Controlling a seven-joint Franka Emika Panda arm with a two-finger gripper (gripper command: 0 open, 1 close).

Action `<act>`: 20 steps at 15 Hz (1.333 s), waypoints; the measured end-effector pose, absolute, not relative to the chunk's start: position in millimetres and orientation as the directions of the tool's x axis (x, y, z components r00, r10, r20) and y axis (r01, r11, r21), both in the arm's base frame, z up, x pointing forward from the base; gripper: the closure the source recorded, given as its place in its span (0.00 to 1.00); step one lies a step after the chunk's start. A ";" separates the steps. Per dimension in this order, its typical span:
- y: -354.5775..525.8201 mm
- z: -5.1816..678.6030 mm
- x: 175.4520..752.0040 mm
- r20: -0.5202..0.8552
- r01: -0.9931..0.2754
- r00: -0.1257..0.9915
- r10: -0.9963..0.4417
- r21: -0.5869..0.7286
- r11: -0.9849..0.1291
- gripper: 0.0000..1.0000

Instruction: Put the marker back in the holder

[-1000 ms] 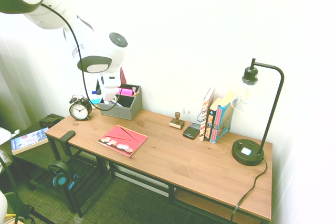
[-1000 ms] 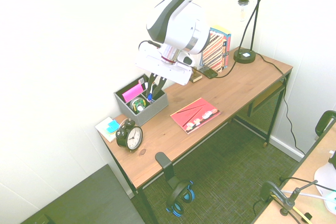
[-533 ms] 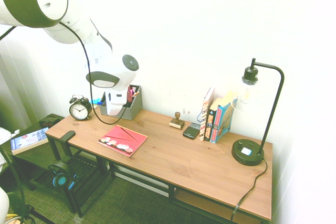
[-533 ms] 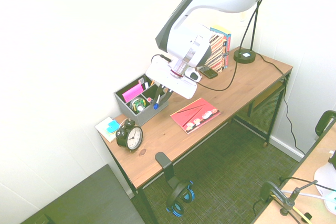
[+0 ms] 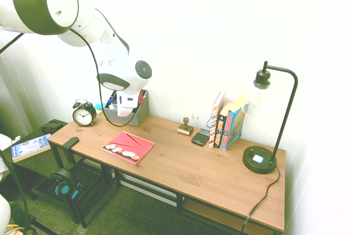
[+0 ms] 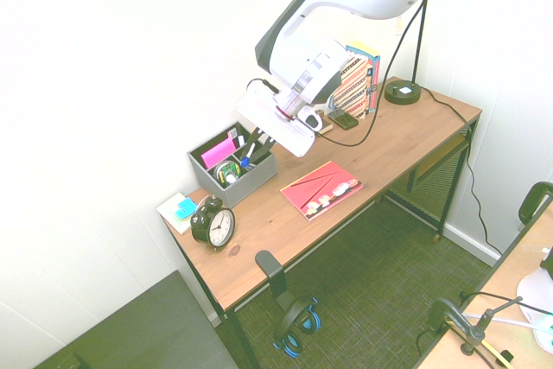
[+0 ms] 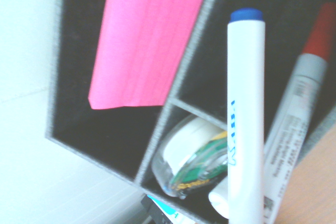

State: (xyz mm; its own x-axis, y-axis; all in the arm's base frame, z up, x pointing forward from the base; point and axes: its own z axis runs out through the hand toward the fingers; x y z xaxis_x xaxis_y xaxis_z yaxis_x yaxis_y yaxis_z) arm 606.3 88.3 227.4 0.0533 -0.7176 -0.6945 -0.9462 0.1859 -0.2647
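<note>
Fingers (image 6: 262,139) clamped shut on marker (image 7: 245,119), blue cap leading, tilted over holder (image 6: 256,177) above the compartment with a red-capped pen (image 7: 302,95). Pink pad (image 7: 140,45) and tape roll (image 7: 195,156) fill neighbouring cells. Could snag on the divider or that pen, tipping the holder or dropping the marker outside.

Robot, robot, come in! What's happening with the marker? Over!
Gripper shut on marker. Blue cap tip over holder. Red-capped pen and tape roll already in there.
</note>
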 end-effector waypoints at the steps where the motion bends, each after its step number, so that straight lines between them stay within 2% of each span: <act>1: 86.4 227.7 607.4 -0.703 -0.942 0.047 -0.709 -0.267 0.202 1.00; 8: 81.6 209.4 606.2 -0.752 -0.918 0.003 -0.659 -0.263 0.296 1.00; 20: 94.3 202.0 599.6 -0.769 -0.912 -0.005 -0.640 -0.259 0.319 1.00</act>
